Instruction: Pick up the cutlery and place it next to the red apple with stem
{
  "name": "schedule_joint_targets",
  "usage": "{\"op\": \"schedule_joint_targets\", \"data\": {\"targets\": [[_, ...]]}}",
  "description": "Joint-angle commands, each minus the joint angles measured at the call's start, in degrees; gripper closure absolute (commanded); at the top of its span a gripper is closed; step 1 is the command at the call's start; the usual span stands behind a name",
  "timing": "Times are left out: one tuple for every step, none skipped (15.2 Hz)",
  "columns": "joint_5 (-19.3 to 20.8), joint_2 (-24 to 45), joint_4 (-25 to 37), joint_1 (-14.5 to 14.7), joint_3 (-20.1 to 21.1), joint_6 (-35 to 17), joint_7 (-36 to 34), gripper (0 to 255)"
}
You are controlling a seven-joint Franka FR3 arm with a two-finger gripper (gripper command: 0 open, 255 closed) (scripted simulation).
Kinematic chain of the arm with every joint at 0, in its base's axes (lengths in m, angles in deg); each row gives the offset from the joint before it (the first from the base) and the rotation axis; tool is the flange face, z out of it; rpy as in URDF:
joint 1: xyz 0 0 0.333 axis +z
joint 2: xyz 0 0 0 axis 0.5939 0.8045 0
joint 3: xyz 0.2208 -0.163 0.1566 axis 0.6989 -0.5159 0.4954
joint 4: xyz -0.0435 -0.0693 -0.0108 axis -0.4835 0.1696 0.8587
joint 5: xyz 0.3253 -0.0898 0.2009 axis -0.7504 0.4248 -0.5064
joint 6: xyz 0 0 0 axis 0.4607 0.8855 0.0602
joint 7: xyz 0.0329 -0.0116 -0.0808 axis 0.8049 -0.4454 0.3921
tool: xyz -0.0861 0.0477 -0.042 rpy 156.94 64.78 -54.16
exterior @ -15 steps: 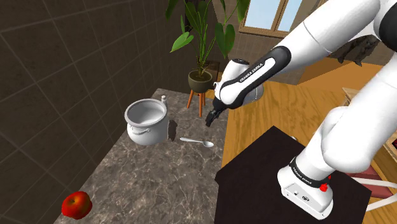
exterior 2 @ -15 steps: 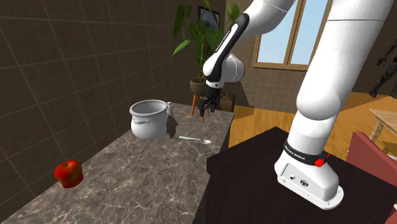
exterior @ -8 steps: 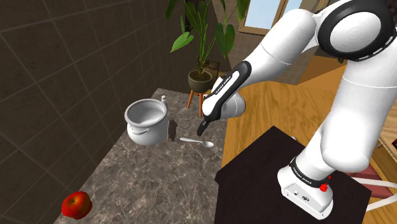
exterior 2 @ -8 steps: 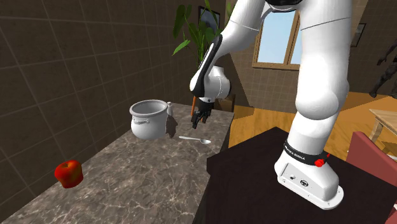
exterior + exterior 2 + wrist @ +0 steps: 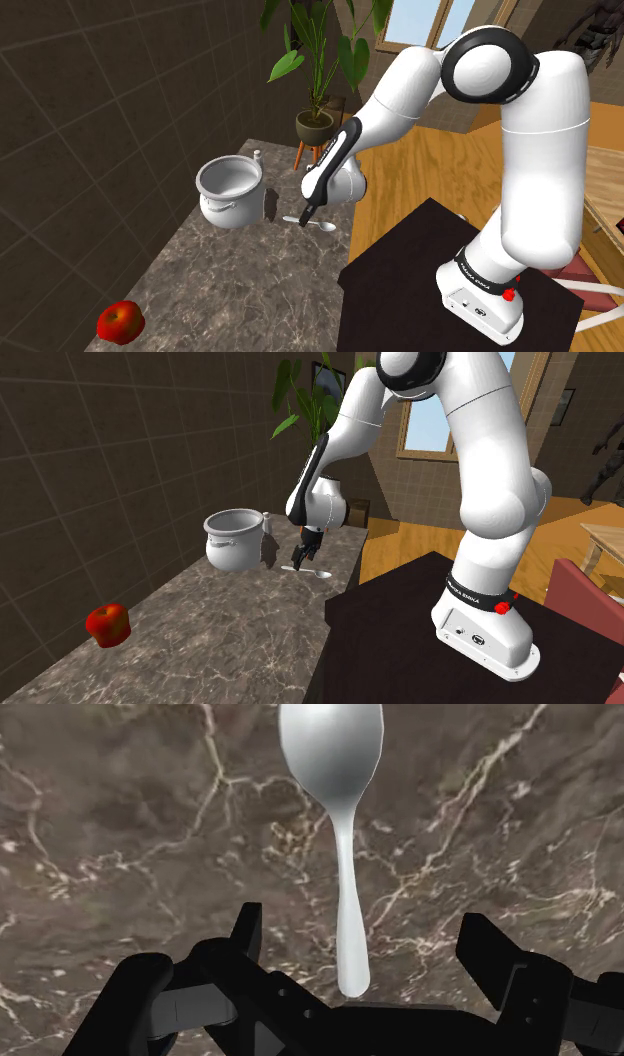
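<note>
At the near left of the shoulder view we see a round red apple (image 5: 120, 321) on the dark, white-veined stone worktop (image 5: 230, 290). Farther along stands a white, open-topped cooking pot (image 5: 230, 190). Just right of the pot lies the slim silver spoon (image 5: 312, 223), flat on the worktop and well apart from the apple. Its long axis runs left to right in that view, with the handle tip toward the pot and the bowl toward the worktop's right edge. The jaws hang low over the handle, spread wide and grasping nothing. In the wrist view we find the handle's end about midway between the two black fingers (image 5: 250, 932), touching neither, and the bowl pointing straight away from them.
</note>
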Motion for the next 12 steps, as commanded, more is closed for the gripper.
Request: {"op": "schedule_joint_targets", "data": {"targets": [[-0.1,2.2,1.2,-0.4,0.7,-1.2,0.4,0],[-0.1,3.3,1.8,-0.6,1.0,-1.8,0.6,0],[-0.1,3.8,2.1,-0.7,1.1,-2.0,0.7,0],[-0.1,3.8,2.1,-0.7,1.1,-2.1,0.7,0],[-0.1,3.8,2.1,-0.7,1.1,-2.0,0.7,0],[-0.1,3.8,2.1,-0.7,1.1,-2.0,0.7,0],[-0.1,3.8,2.1,-0.7,1.1,-2.0,0.7,0],[-0.1,3.8,2.1,-0.7,1.1,-2.0,0.7,0],[-0.1,3.8,2.1,-0.7,1.1,-2.0,0.7,0],[-0.1,3.8,2.1,-0.7,1.1,-2.0,0.7,0],[-0.1,3.8,2.1,-0.7,1.1,-2.0,0.7,0],[-0.1,3.8,2.1,-0.7,1.1,-2.0,0.7,255]]}}
